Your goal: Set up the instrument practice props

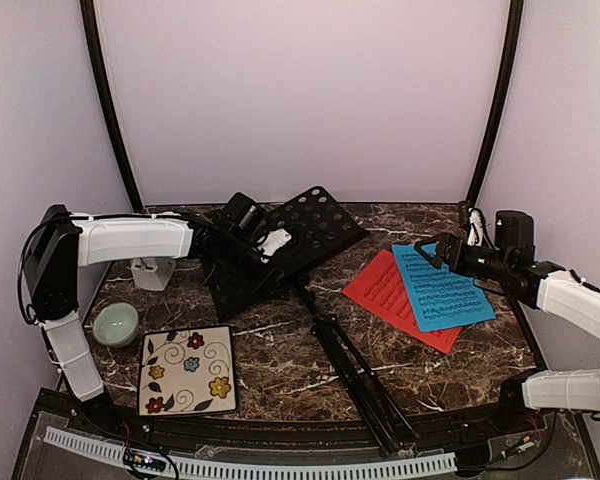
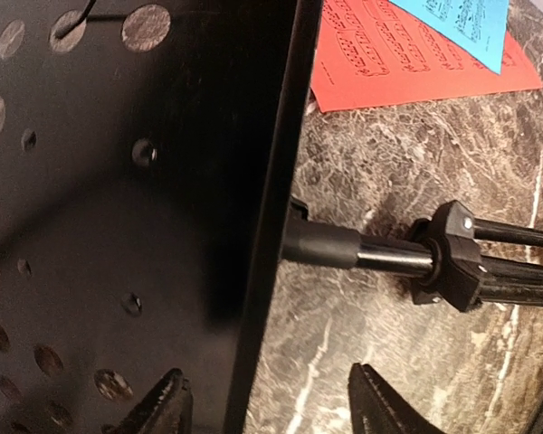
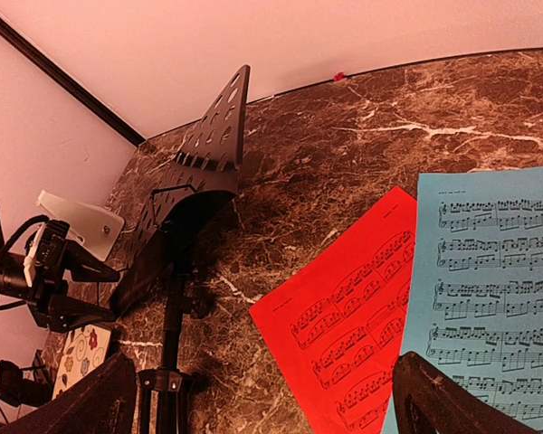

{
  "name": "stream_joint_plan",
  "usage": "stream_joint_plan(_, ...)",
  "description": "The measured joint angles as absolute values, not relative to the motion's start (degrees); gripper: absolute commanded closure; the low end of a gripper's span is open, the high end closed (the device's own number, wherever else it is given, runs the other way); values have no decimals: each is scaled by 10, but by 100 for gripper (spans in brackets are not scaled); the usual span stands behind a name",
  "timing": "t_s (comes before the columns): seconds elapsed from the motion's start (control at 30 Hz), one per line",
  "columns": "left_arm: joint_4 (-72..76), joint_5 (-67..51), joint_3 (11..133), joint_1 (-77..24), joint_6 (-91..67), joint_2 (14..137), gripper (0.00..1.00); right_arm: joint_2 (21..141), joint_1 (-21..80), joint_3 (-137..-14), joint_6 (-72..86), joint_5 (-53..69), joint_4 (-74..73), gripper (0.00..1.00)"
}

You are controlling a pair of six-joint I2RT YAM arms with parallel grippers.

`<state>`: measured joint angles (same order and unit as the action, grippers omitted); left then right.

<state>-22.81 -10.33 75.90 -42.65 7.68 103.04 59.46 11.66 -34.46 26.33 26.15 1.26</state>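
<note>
Marble table: stand on its side, red sheet (blue sheet overlapping it), tile, bowl; metronome apparently far left.

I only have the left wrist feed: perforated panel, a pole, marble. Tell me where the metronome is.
Observer: The metronome sits near the left edge of the table, just beyond the green bowl and apart from the music stand.
Operator: Now report the right arm.
Observer: The right gripper hovers over the far edge of the blue sheet, jaws open, holding nothing.
Operator: Give me the stand's legs.
Observer: The legs are folded together, not spread, and point toward the table's near edge.
</note>
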Motion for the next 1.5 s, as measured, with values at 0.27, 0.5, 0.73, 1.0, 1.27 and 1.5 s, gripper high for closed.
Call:
stream_joint_plan(0.27,-225,-86,803,-427,101,1084,57,596,117,-343,262,262,14,1)
stream_joint_plan(0.5,-234,-65,821,-430,115,1113,75,602,116,-340,262,264,19,1)
stream_joint_plan(0.73,-240,-11,829,-448,136,1119,95,602,116,-330,261,266,25,1)
stream_joint_plan(1.0,-263,31,846,-460,157,1119,100,602,116,-330,255,266,26,1)
stream_joint_plan(1.27,-293,106,872,-472,194,1115,100,586,116,-307,257,268,43,1)
stream_joint_plan(1.5,-289,187,887,-492,263,1079,100,572,116,-278,263,275,62,1)
